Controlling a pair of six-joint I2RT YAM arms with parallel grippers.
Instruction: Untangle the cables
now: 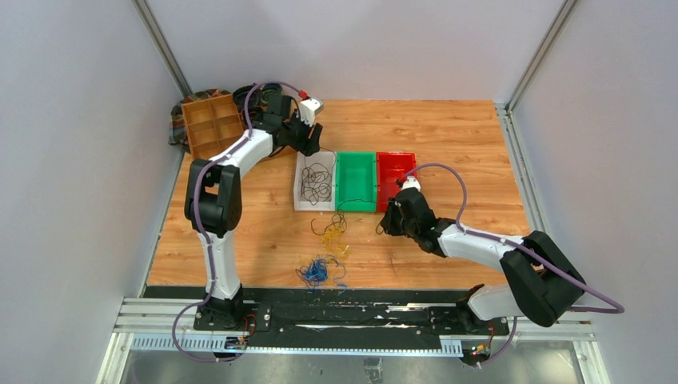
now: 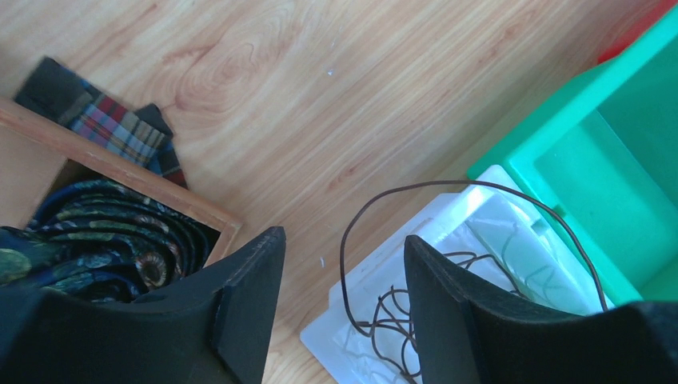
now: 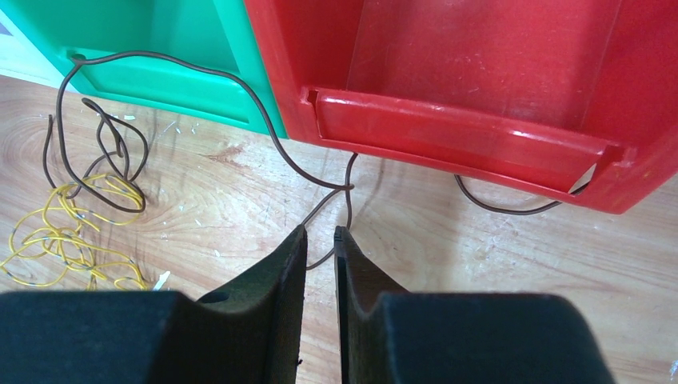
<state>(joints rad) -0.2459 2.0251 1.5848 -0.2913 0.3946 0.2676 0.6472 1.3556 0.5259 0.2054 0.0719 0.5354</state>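
Right wrist view: your right claw (image 3: 320, 236) was part open at the dark cable (image 3: 240, 84), which lay on the bench (image 3: 480, 240) just before the red bin (image 3: 480, 136). Your left claw (image 2: 344, 238) stood open above black cables (image 2: 392, 316) in the white tray (image 2: 324, 334).

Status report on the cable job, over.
Left gripper open above white bin, dark wires inside. Right gripper part open at dark cable by red bin. Yellow bunch, blue bunch loose on table. Dark strand under red bin's edge may snag.
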